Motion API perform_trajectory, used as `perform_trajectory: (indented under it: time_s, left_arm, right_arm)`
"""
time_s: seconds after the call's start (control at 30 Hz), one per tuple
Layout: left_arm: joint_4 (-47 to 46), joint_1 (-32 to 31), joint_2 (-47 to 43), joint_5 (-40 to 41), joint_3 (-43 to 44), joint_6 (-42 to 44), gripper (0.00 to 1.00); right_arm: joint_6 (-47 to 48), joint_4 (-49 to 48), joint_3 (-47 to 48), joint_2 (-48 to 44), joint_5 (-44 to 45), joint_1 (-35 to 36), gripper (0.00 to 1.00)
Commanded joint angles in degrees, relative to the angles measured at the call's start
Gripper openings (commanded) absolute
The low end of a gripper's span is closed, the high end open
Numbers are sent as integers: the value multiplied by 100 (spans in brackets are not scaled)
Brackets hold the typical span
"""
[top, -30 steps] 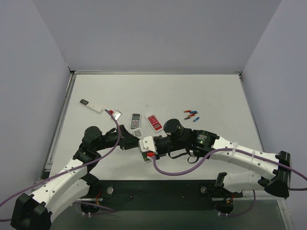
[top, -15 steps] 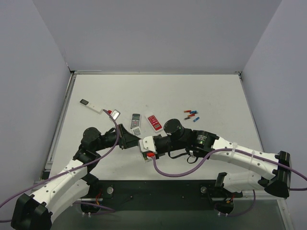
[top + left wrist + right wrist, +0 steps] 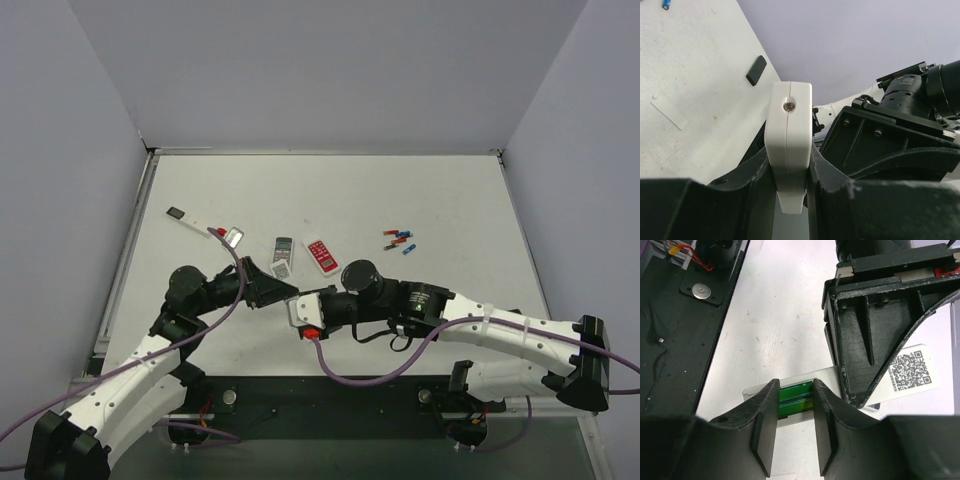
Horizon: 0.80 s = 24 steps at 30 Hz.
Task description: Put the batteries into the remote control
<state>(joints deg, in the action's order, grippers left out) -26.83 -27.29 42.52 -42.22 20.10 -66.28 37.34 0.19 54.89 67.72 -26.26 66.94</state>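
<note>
Remote control (image 3: 788,125) clamped in left hand (image 3: 788,161); right hand (image 3: 795,386) straddles green batteries (image 3: 796,399), grip unclear.

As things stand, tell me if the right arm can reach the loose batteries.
Probably yes: nothing lies between the right gripper and the loose batteries, though it works at the remote control.

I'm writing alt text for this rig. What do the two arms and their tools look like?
Both the left arm and right arm have white shell links between black cylindrical joints, each trailed by a purple cable. The left tool and right tool have matte black plastic fingers. A small red part sits by the right tool.
</note>
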Motion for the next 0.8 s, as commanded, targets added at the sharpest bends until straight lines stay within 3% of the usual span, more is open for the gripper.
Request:
perform_trajectory:
  time_s: [0.0, 0.1, 0.23, 0.33, 0.43, 0.53, 0.67, 0.77]
  left_arm:
    - [-816, -13, -341, 117, 320, -184, 0]
    - [-237, -13, -350, 309, 267, 237, 0]
    - [703, -13, -411, 740, 267, 1036, 0]
    - [1748, -13, -516, 1346, 284, 1537, 0]
    - [2408, -5, -657, 2084, 223, 1837, 0]
    - [2664, 13, -824, 2621, 39, 1856, 0]
    - [2920, 22, -1026, 3060, -137, 1856, 0]
    - [2929, 31, -1158, 3167, -278, 1838, 0]
  right_arm:
    - [36, 913, -173, 224, 1034, 424, 29]
    - [-200, 625, -6, 66, 1010, 689, 35]
    - [-638, 26, -84, -294, 982, 812, 49]
    - [-1165, -449, -163, -558, 1438, 812, 56]
    - [-2007, -476, -216, -708, 2509, 768, 72]
    - [-3001, -64, -181, -691, 3661, 541, 84]
    - [-4757, 1034, -163, -489, 3962, -57, 84]
    - [-5385, 1773, -259, -252, 3998, -505, 82]
